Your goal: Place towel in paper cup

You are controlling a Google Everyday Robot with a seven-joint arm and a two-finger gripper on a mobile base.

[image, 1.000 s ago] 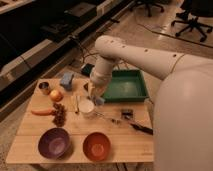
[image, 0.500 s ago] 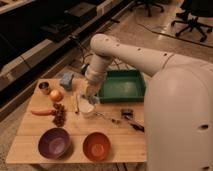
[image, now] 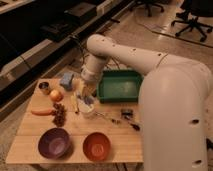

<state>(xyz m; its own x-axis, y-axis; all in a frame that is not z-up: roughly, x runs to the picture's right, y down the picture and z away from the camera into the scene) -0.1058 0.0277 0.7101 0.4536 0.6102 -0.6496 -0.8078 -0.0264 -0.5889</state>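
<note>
The white paper cup (image: 87, 111) stands near the middle of the wooden table (image: 30, 145). My gripper (image: 85, 96) points down at a slant just above the cup's mouth, at the end of the white arm reaching in from the right. It is shut on the towel (image: 89, 102), a small pale grey-blue rumpled cloth that hangs from the fingertips to the cup's rim. The gripper hides part of the cup's far side.
A green tray (image: 120, 86) sits right of the cup. A blue block (image: 66, 80), a metal cup (image: 44, 87), an orange fruit (image: 56, 95), a carrot (image: 41, 112) and grapes (image: 60, 116) lie to the left. A purple bowl (image: 53, 142) and an orange bowl (image: 96, 146) stand in front.
The arm's elbow has swung left and back, while the gripper has moved left with the towel, from the cup's back right edge to over the cup.
</note>
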